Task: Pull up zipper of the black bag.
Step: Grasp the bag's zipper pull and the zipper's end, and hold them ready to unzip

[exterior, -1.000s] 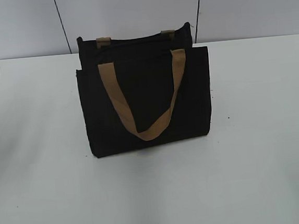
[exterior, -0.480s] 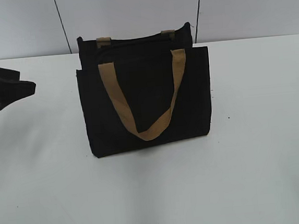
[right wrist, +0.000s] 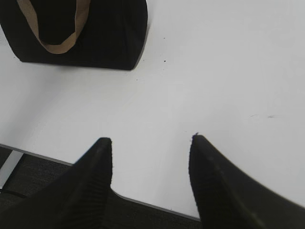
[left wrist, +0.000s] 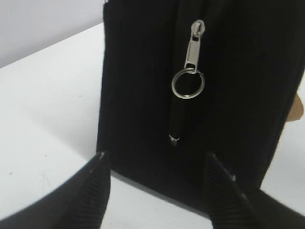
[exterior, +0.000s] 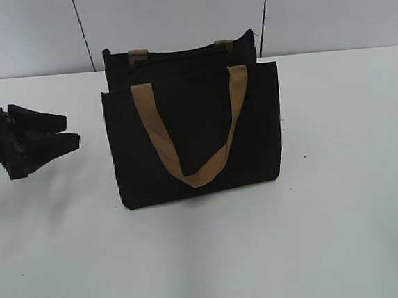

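Left gripper (exterior: 72, 131) fingers spread, facing the black bag (exterior: 195, 139); right gripper (right wrist: 150, 143) fingers apart.

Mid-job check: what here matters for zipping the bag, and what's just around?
Job:
boxy black fabric bag
silver ring-pull zipper on its side
left gripper, open, facing the zipper

Around:
tan webbing handles
white table
right gripper, open, away from the bag
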`<state>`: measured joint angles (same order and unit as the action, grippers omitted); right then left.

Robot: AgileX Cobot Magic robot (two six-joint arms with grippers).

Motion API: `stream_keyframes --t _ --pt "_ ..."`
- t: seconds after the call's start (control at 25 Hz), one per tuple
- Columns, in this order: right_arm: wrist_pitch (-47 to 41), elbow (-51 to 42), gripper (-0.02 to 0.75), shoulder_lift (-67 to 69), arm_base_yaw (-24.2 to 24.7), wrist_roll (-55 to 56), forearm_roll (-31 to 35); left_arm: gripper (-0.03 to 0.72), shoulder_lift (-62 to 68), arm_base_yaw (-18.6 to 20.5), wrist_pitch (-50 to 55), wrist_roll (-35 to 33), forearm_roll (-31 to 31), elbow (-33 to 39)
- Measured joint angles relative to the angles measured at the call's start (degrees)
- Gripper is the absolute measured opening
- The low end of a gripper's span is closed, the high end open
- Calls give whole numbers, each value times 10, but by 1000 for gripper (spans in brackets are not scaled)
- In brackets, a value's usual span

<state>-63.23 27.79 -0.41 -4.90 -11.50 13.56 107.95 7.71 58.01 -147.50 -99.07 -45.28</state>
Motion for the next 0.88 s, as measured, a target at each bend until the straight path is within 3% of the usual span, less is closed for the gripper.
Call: stream_keyframes --t 0.32,0.88 --pt "0 0 400 0 0 0 0 469 54 -63 1 -15 -1 -50" --pt "0 0 400 0 0 0 0 469 94 -94 -9 -18 -2 -94"
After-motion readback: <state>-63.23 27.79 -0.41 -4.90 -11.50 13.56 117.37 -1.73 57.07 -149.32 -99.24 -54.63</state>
